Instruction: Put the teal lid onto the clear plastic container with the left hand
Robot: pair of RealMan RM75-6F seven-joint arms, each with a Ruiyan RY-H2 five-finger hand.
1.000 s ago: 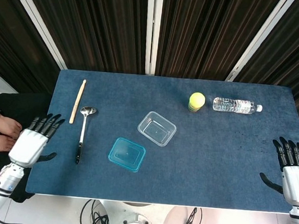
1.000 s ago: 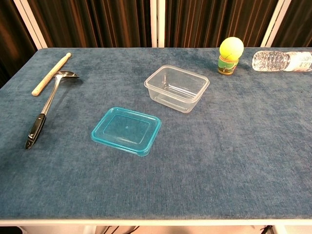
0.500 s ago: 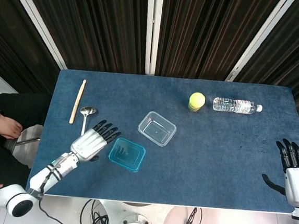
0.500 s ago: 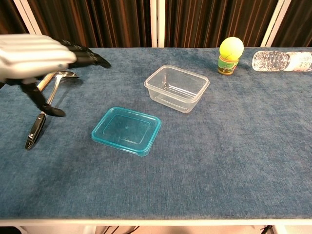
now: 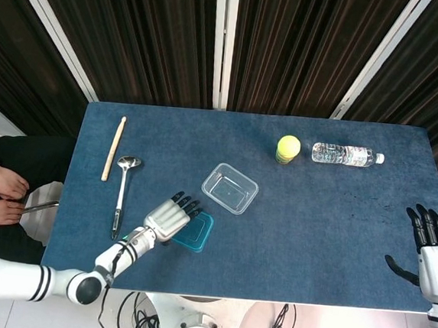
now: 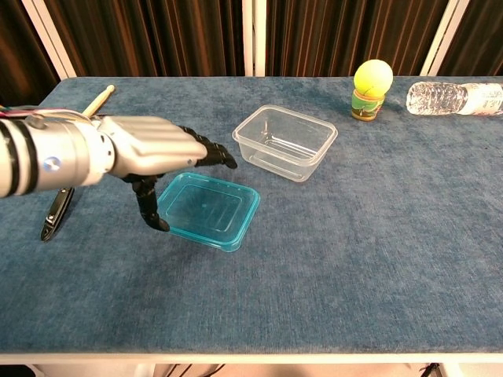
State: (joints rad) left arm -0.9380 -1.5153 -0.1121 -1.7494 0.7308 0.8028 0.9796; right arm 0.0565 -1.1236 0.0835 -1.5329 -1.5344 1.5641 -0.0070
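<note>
The teal lid (image 6: 208, 210) lies flat on the blue table, just in front and left of the clear plastic container (image 6: 284, 141). In the head view the teal lid (image 5: 196, 237) is partly hidden under my left hand (image 5: 168, 219); the container (image 5: 230, 188) sits beyond it. My left hand (image 6: 145, 153) hovers over the lid's left edge, fingers stretched out toward the container, thumb hanging down beside the lid, holding nothing. My right hand (image 5: 432, 252) stays at the table's right edge with fingers spread and nothing in them.
A metal ladle (image 5: 121, 194) with a black handle and a wooden stick (image 5: 114, 148) lie at the left. A yellow-green ball on a small jar (image 6: 371, 89) and a lying water bottle (image 5: 346, 154) are at the back right.
My left arm swept in from the table's left edge toward the right, ending over the teal lid. The lid, container and right hand have not moved.
</note>
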